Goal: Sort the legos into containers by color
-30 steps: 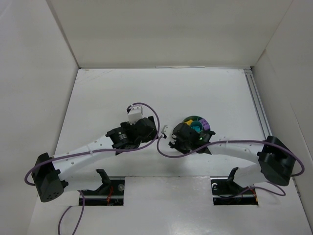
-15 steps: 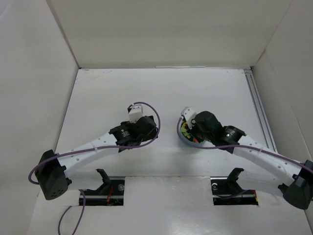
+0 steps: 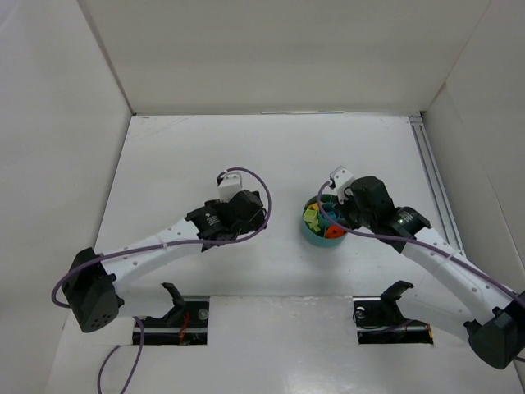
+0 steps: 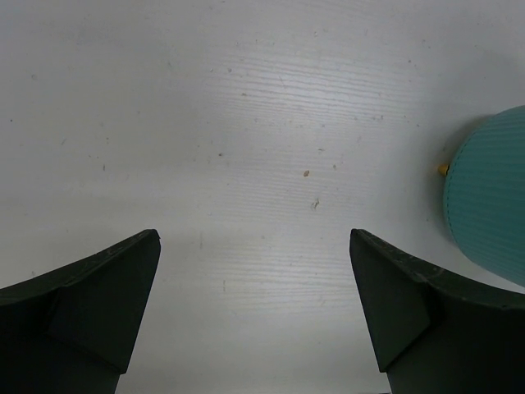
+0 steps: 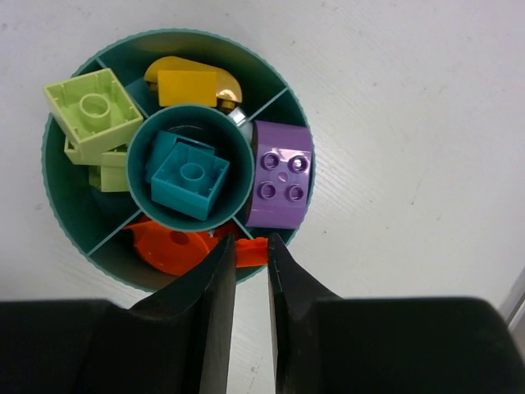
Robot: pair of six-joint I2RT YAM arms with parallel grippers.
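Fingers of right gripper (image 5: pixel 250 242) nearly pressed together over dish (image 5: pixel 176 34), left gripper (image 4: pixel 254 238) spread; legos (image 5: pixel 189 174) look sorted (yellow speck (image 4: pixel 443 170) outside, maybe stray).

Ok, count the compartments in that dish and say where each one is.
5. The centre cup holds a teal brick. Four wedges ring it: left with lime green bricks, top with yellow pieces, right with a purple brick, bottom with orange pieces. None seems hidden.

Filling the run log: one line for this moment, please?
left gripper: open, empty | right gripper: fingers nearly closed, over dish | bricks: grouped by color
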